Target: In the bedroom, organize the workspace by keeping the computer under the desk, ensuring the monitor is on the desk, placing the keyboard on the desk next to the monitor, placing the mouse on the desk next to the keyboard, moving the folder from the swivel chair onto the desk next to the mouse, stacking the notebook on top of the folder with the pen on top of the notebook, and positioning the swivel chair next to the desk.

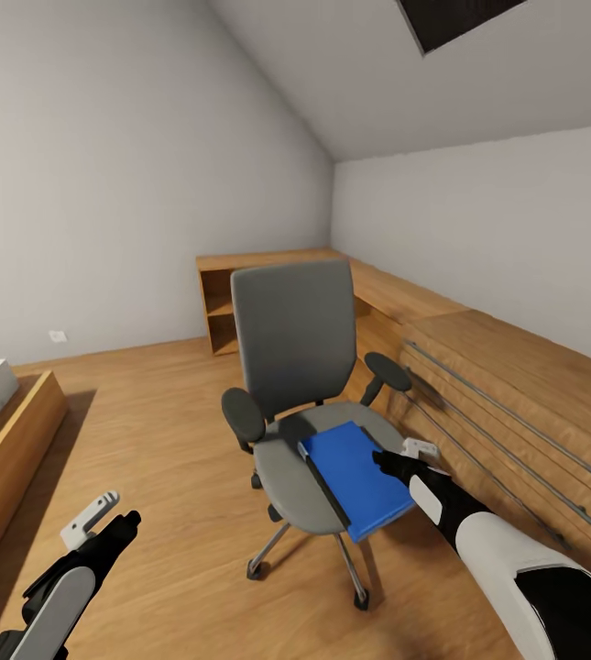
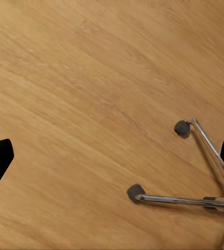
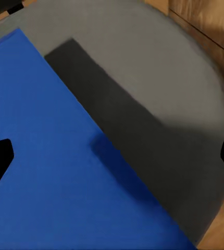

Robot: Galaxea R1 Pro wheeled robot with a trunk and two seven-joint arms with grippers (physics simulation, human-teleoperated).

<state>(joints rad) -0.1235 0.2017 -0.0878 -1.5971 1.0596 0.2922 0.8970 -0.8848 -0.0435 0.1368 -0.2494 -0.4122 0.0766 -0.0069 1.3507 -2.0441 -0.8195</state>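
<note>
Your right pincer [image 1: 396,461] hovers just above the near right edge of the folder [image 1: 357,477], its tips spread wide with nothing between them. The folder lies flat on the seat of the chair [image 1: 297,367], its long axis running diagonally from the seat's middle out past the front rim, dark spine on the side away from your right arm. That arm is clearly the nearer one, reaching in from the right of the chair with the wrist tipped down. Your left pincer [image 1: 103,518] hangs low over the floor [image 1: 167,440] left of the chair, also spread and empty.
</note>
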